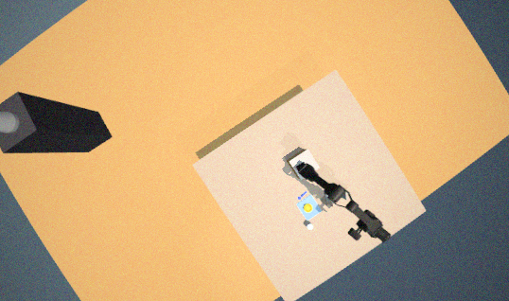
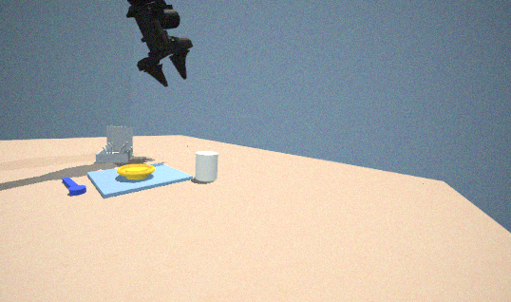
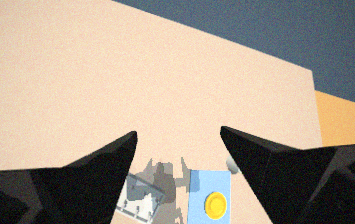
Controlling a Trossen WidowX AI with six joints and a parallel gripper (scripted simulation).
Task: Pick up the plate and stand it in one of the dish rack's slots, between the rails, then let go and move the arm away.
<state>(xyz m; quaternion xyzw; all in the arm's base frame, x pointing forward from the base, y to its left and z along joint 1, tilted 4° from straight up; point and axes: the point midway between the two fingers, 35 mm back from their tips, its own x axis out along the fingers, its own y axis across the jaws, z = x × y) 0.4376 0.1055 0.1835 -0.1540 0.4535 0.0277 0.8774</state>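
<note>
Yellow plate (image 1: 307, 207) (image 2: 136, 171) (image 3: 215, 205) — one, blue board (image 1: 302, 205) (image 2: 99, 186) (image 3: 196, 200) — one, white cup (image 1: 310, 227) (image 2: 206, 166) — one

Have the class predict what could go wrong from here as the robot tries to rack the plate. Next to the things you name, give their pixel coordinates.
The yellow plate (image 1: 307, 207) (image 2: 136, 171) (image 3: 215, 205) lies flat on the blue board (image 1: 310, 216) (image 2: 173, 177) (image 3: 196, 202), so the open claw (image 1: 370, 232) (image 2: 176, 82) (image 3: 179, 132) might slip off its low rim or scrape the board.

The white cup (image 1: 309, 227) (image 2: 206, 167) (image 3: 232, 165) stands by the board's corner and could get knocked.

The dish rack (image 2: 120, 138) (image 3: 146, 183) has upright rails; a poorly turned plate may catch on them.
</note>
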